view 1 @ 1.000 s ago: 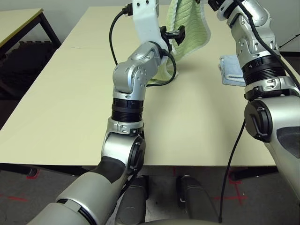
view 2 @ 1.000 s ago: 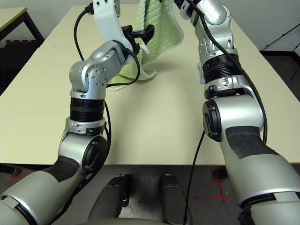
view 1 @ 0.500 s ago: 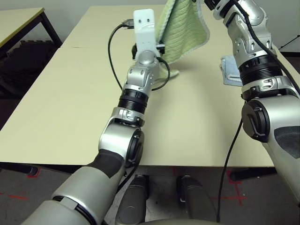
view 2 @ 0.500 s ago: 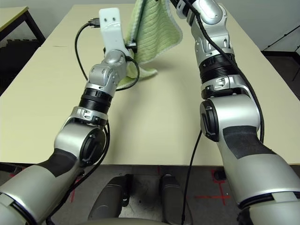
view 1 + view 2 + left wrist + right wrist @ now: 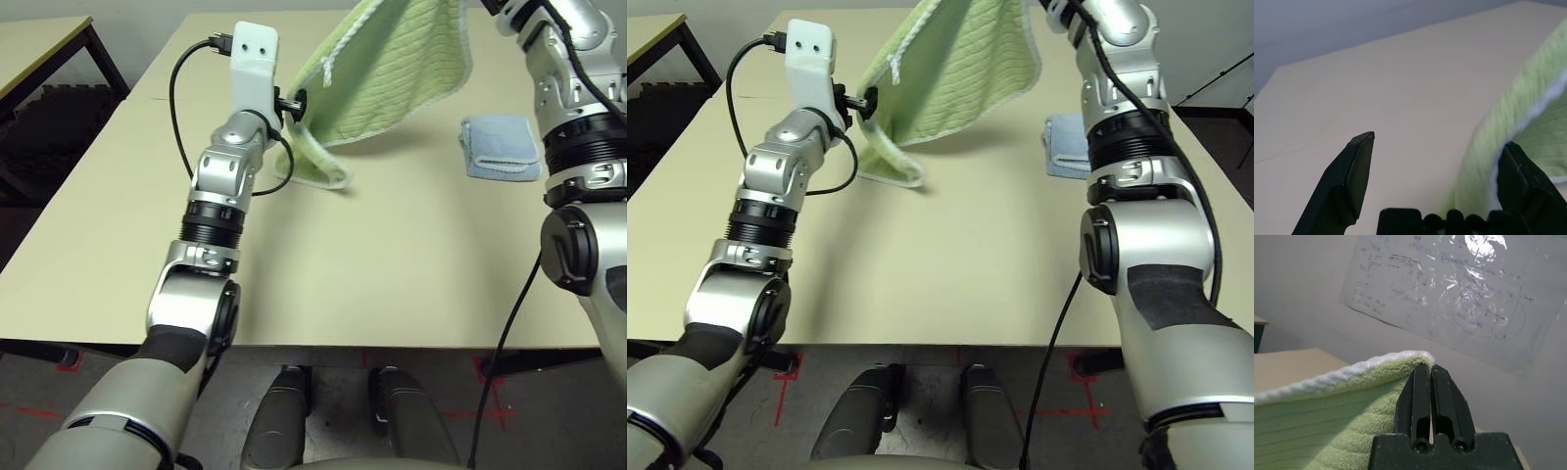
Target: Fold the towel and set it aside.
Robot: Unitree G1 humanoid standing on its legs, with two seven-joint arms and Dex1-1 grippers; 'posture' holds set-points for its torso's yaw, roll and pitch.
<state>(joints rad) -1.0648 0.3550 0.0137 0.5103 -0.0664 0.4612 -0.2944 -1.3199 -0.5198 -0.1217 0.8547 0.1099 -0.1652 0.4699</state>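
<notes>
Hanging from the right tool [image 5: 1430, 382], the towel [image 5: 392, 69] slopes down and left over the far middle of the table [image 5: 411, 255]. That tool's fingers are pressed together on a white-edged corner of the cloth, high at the far right. The towel's low end rests on the table in a small fold, just right of the left arm. The left tool [image 5: 1440, 176] stands with its fingers spread wide, holding nothing; it sits at the towel's left edge, one finger [image 5: 1520, 178] right beside the white edging. A folded blue towel [image 5: 500, 145] lies flat on the table at the right, apart from the green one.
</notes>
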